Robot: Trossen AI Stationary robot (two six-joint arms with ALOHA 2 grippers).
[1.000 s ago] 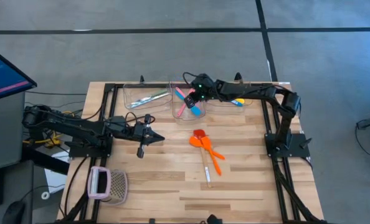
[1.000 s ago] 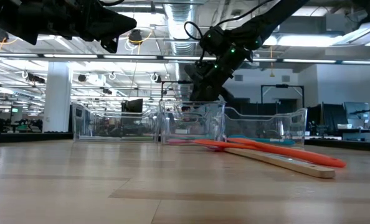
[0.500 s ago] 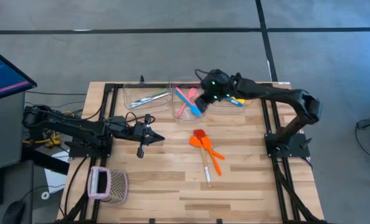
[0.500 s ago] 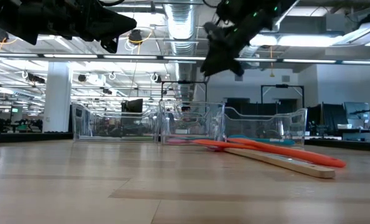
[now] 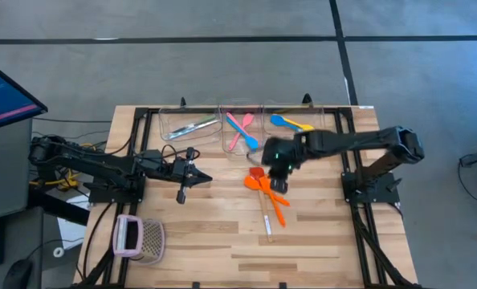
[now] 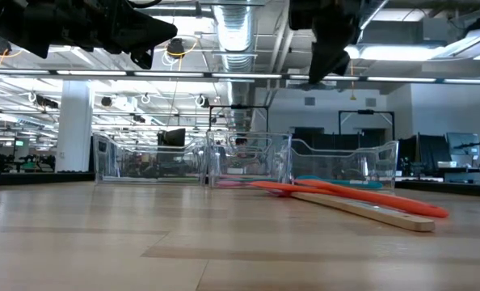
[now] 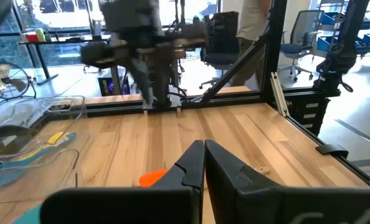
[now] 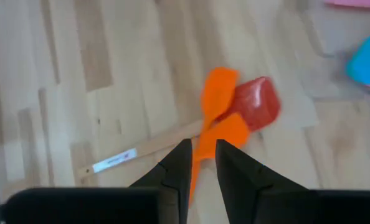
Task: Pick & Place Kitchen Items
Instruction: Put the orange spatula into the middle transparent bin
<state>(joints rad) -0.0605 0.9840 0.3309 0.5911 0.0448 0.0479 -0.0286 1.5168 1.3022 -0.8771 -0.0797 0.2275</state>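
High view: right gripper over red-headed wooden-handled spatula and two crossed orange plastic spoons, fingers slightly apart, empty. Left gripper well left of spatula, fingers pressed together.

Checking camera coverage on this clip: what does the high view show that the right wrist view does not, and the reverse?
Only the high view: the left claw waiting at table left, the mesh basket, three clear bins holding cutlery and spoons.
Only the right wrist view: the right claw narrowly parted, holding nothing.
Both: the red-headed spatula and two orange spoons crossed on the table below the right claw.
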